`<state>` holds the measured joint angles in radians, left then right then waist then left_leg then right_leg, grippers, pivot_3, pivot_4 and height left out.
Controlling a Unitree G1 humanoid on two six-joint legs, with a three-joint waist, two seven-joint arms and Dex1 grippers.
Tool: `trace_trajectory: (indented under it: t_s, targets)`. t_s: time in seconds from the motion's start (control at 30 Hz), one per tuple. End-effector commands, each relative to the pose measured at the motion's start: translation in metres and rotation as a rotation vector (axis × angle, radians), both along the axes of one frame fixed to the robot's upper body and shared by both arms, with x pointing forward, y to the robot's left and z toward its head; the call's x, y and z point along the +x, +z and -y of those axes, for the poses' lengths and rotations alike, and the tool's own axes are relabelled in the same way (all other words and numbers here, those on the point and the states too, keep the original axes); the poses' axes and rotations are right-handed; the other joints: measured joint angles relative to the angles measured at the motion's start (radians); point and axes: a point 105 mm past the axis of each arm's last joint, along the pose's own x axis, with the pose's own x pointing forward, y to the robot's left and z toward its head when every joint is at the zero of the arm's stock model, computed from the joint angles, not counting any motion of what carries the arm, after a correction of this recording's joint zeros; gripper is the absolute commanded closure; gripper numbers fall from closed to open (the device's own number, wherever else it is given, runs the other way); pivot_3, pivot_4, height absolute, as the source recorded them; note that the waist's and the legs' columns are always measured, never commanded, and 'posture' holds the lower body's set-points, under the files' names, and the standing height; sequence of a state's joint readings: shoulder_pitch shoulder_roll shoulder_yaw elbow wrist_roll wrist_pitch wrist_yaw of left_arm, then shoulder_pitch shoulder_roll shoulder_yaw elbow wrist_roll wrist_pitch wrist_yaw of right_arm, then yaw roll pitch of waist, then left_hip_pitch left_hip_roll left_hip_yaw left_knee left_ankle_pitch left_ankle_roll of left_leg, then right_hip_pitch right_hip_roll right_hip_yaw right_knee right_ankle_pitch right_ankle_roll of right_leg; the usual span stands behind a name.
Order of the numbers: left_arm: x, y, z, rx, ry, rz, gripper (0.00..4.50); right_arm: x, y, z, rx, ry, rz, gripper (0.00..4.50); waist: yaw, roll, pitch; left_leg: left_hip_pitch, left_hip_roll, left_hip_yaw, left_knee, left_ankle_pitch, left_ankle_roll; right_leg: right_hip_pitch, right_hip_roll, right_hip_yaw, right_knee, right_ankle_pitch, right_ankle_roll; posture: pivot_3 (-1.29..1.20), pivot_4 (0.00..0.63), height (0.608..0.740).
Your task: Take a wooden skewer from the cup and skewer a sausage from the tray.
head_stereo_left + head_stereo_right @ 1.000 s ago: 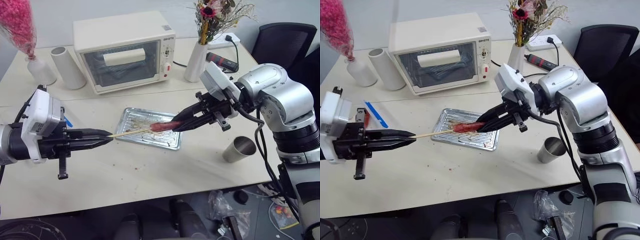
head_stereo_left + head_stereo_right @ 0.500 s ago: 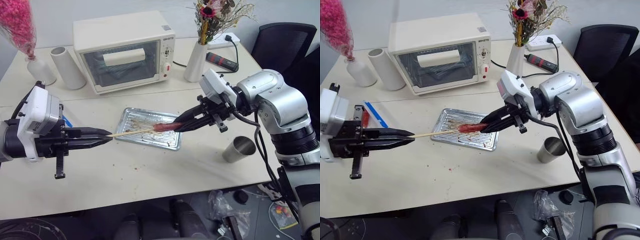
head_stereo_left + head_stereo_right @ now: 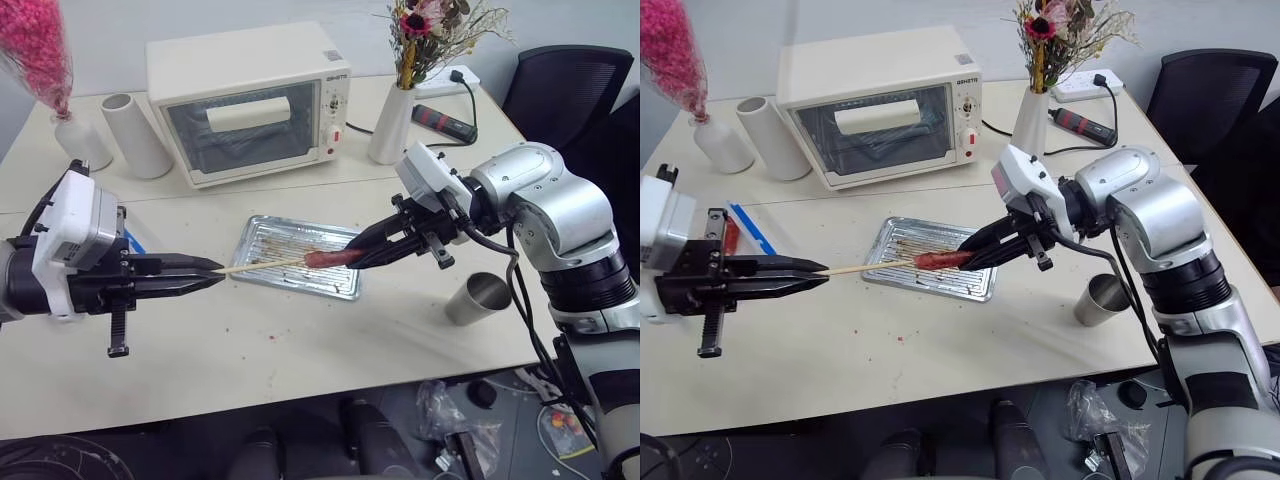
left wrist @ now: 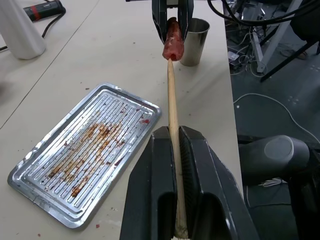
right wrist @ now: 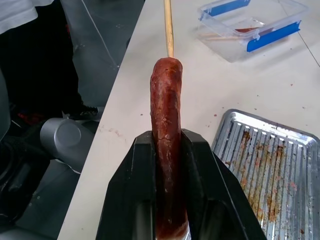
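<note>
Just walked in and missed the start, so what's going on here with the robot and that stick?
The robot is skewering a sausage. Its left gripper is shut on a wooden skewer, aimed at the sausage clamped in the right gripper. The skewer's tip meets the sausage's end, both held above the greasy tray. The cup stands aside on the table.

Ribbed shiny metal tray (image 3: 300, 258), pale matt wooden skewer (image 4: 173, 125), glossy sausage (image 5: 166, 145), brushed metal cup (image 3: 477, 298)

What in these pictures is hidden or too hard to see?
- How deep the wooden skewer sits in the sausage: both wrist views show only the entry point.
- The sausage's rear end: in the right wrist view, the right tool's fingers cover it.
- The toaster oven's dial markings: too small in the head views.
</note>
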<state>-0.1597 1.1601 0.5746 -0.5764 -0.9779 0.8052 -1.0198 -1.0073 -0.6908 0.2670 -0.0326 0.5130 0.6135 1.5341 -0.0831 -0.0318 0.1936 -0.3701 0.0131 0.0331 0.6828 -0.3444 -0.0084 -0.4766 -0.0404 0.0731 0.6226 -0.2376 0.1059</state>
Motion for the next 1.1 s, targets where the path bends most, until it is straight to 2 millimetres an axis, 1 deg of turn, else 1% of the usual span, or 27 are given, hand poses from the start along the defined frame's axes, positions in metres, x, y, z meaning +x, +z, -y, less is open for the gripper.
trace_trajectory:
  t_s: [0.03, 0.5, 0.77, 1.1]
  targets:
    - [0.000, 0.008, 0.001, 0.018, -0.006, 0.047, 4.50, -0.012, 0.016, -0.004, 0.037, 0.058, 0.033, 3.83, 0.000, 0.000, 0.000, 0.000, 0.000, 0.000, 0.000, 0.000, 0.000, 0.000, 0.000, 0.000, 0.000, 0.000, 0.000, 0.00, 0.150, 0.740]
    - [0.004, 0.011, 0.005, 0.009, -0.023, 0.059, 4.50, -0.016, 0.012, -0.011, 0.040, 0.085, 0.031, 3.83, 0.000, 0.000, 0.000, 0.000, 0.000, 0.000, 0.001, 0.000, 0.000, 0.000, 0.000, 0.000, 0.003, 0.000, 0.000, 0.00, 0.150, 0.740]
    - [0.008, 0.007, 0.013, 0.014, -0.072, 0.043, 4.50, -0.021, 0.014, -0.018, 0.045, 0.133, 0.045, 3.83, 0.000, 0.000, 0.000, 0.000, 0.000, 0.000, 0.001, 0.000, 0.000, 0.000, 0.000, 0.000, 0.004, 0.000, 0.000, 0.00, 0.150, 0.740]
    - [0.013, 0.003, 0.019, 0.011, -0.098, 0.035, 4.50, -0.026, 0.017, -0.021, 0.054, 0.158, 0.047, 3.83, 0.000, 0.000, 0.000, 0.000, 0.000, 0.000, 0.001, 0.000, 0.000, 0.000, 0.000, 0.000, 0.004, 0.000, 0.000, 0.00, 0.150, 0.740]
